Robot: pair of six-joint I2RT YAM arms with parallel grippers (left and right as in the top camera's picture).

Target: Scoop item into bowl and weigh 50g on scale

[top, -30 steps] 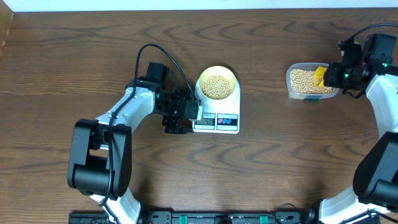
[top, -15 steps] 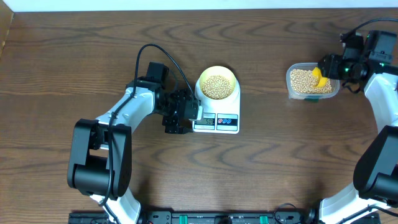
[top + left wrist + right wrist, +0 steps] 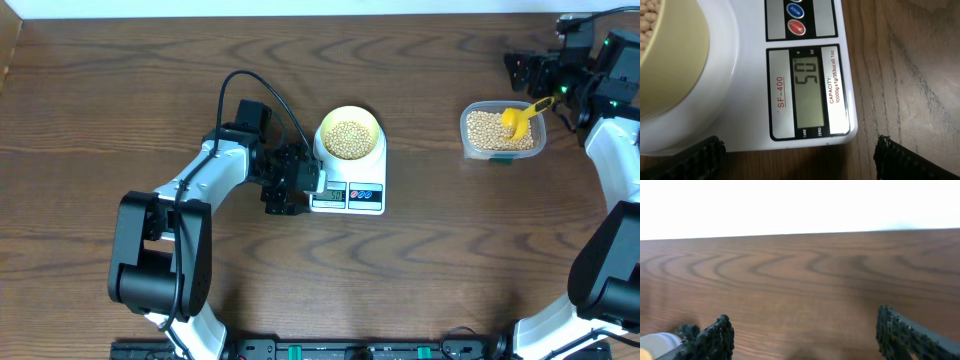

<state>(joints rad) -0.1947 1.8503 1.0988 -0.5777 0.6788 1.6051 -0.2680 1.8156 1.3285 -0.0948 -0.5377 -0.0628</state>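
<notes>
Beans (image 3: 348, 138) are sitting in the bowl (image 3: 373, 124) on the scale (image 3: 740, 75), mid-table (image 3: 450, 260) toward the far edge. More are filling the tub (image 3: 468, 146) near the far right corner, with the yellow scoop (image 3: 520, 118) lying in it.

Judging: the beans are light, hard and rolling loose, so take them by scoop handle, not by fingers.

The display is showing "50"; labels are reading "SF-400", "CAPACITY 10000g x 1g", "TARE", "ZERO".

The left gripper (image 3: 297, 183) is gaping wide and empty. The right gripper (image 3: 802, 335) is gaping wide too, holding nothing.

Tan beans (image 3: 348, 139) in bowl (image 3: 324, 128) on scale (image 3: 378, 172), frame centre.
The beans fill the upright pale yellow-green bowl on the white scale's upper part; its display (image 3: 807, 90) reads 50.
</notes>
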